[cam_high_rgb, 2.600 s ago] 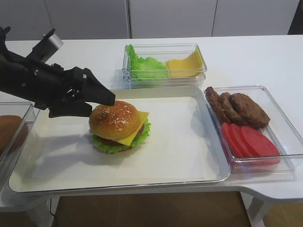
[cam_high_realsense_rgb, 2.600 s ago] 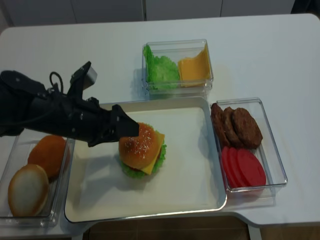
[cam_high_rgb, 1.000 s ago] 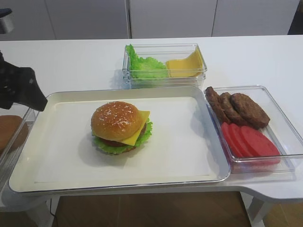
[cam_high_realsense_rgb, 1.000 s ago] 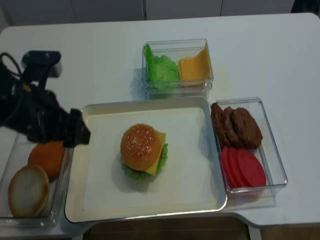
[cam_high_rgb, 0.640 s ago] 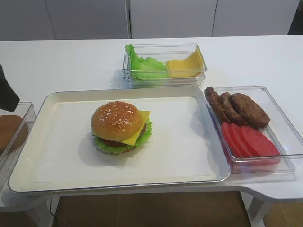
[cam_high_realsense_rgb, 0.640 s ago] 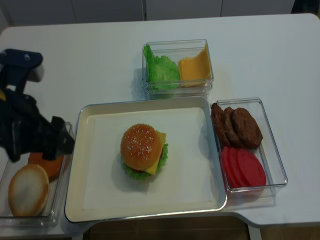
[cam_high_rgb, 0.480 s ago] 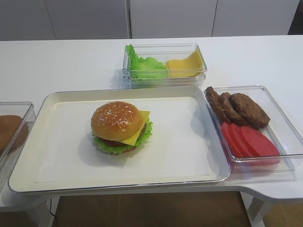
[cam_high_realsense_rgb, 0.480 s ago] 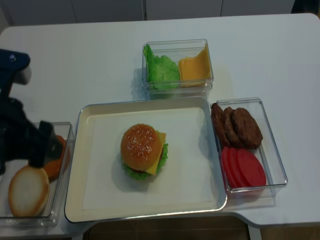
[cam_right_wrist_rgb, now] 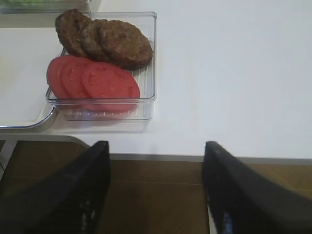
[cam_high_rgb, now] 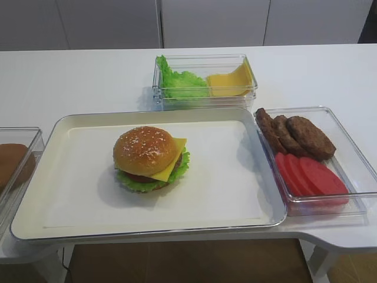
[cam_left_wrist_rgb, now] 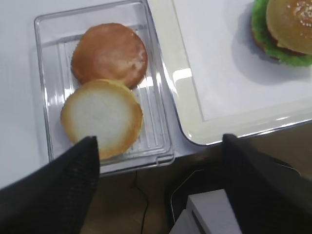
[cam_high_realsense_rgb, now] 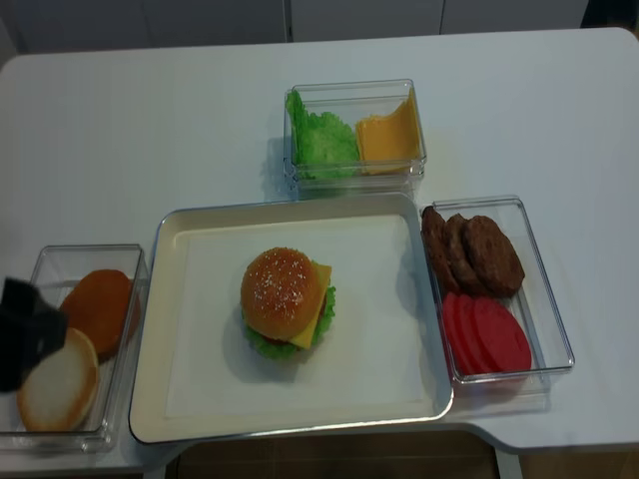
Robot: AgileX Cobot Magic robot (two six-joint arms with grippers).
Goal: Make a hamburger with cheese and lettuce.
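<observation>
Since the earlier frame the left gripper (cam_left_wrist_rgb: pixel 158 187) has drawn back off the tray (cam_high_rgb: pixel 70 127) to the table's near edge, fingers spread wide and empty, with the hamburger (cam_high_rgb: pixel 148 158) well ahead and to its right. The right gripper (cam_right_wrist_rgb: pixel 155 187) hangs open too. Any swing back across could topple the upright stack, whose cheese (cam_high_rgb: pixel 171 159) corner juts rightward.

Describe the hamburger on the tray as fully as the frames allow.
The hamburger stands assembled left of centre on the white tray, touched by neither gripper. A golden sesame-seeded bun tops a yellow cheese slice whose corner juts out right, over a brown patty and frilly green lettuce ringing the base. It looks like glossy toy food.
</observation>
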